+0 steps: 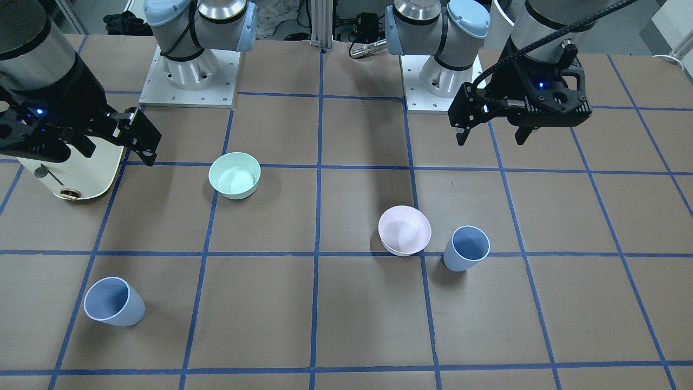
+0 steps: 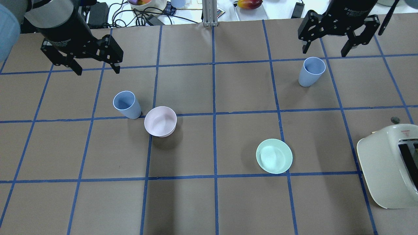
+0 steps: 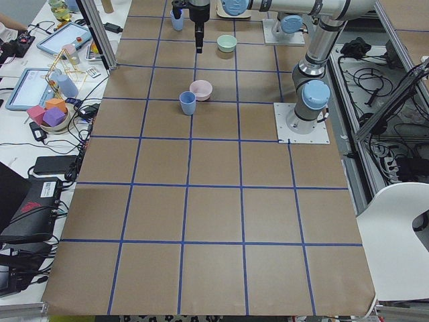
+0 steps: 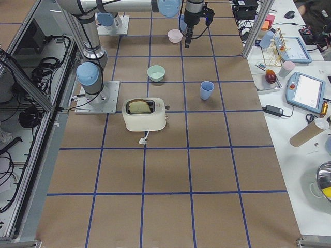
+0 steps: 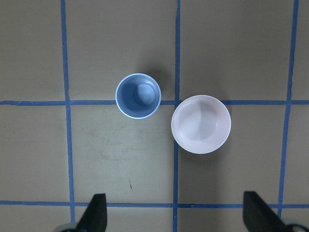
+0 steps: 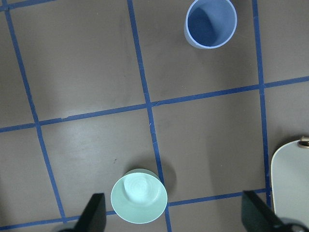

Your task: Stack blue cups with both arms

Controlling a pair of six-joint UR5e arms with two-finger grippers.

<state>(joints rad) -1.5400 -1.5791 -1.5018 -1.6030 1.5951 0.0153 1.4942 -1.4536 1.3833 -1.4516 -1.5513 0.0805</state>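
One blue cup (image 2: 126,104) stands upright on the table's left half, close beside the pale pink bowl (image 2: 160,121). It also shows in the left wrist view (image 5: 138,95) and the front view (image 1: 465,249). The second blue cup (image 2: 311,71) stands upright at the far right, and shows in the right wrist view (image 6: 211,23) and the front view (image 1: 113,301). My left gripper (image 2: 97,69) hangs open and empty above the table, behind the first cup. My right gripper (image 2: 325,50) hangs open and empty just behind the second cup.
A mint-green bowl (image 2: 274,156) sits right of centre. A cream toaster (image 2: 392,166) stands at the near right edge. The pink bowl (image 5: 201,124) nearly touches the left cup. Blue tape lines grid the brown table. Clutter lies beyond the far edge.
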